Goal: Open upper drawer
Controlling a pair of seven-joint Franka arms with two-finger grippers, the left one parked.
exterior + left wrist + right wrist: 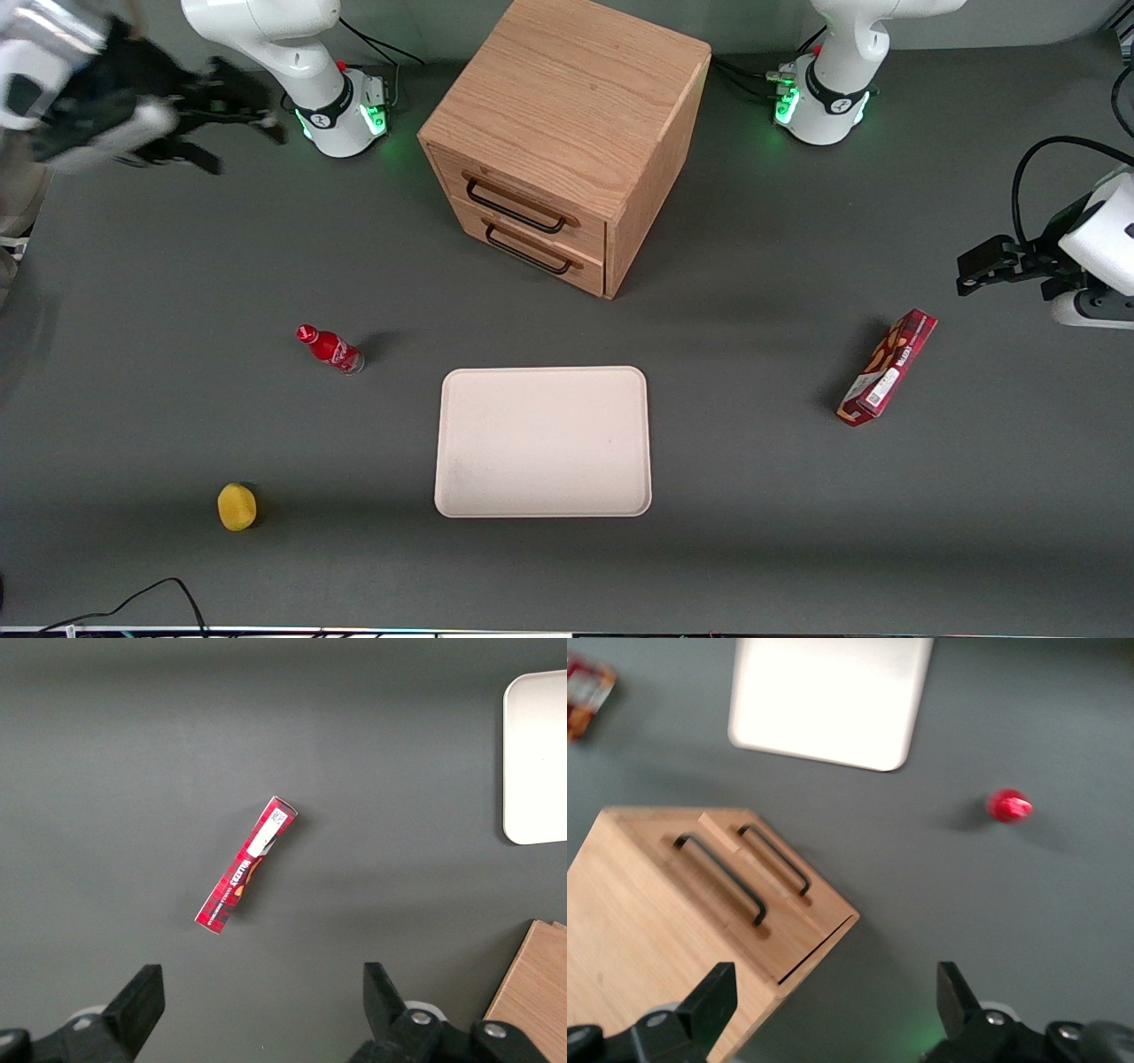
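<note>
- Gripper (239,115): raised high above the table near the working arm's base, well apart from the cabinet; in the right wrist view the fingers (713,1001) are spread wide with nothing between them.
- Upper drawer (532,202): closed flush in the wooden cabinet (567,97), below and well away from the gripper, toward the table's middle; its black wire handle (516,206) is untouched.
- Risk, wrong target: the lower drawer (542,250) sits directly beneath with an identical handle (530,251); a descent judged slightly too low would likely close on that one.
- Risk, missed grasp: the handle is a thin wire held close to the drawer face, so a finger may strike the wood instead of slipping under the bar.
- Risk, skewed pull: the cabinet is set at an angle to the table edges; a pull not aligned with the drawer's travel could bind the drawer or drag the whole cabinet.
- Risk, collision on approach: the cabinet's top edge lies between the gripper and the drawer front, and could be clipped by a direct path.
- Red bottle (330,349): upright, nearer the front camera than the gripper, beside the space in front of the drawers; could be toppled by a wide swing.
- Cream tray (543,441): in front of the cabinet, apart from it; judged clear of the drawer's travel.
- Yellow fruit (236,507) and red snack box (887,367): farthest from the gripper, no hazard expected.
</note>
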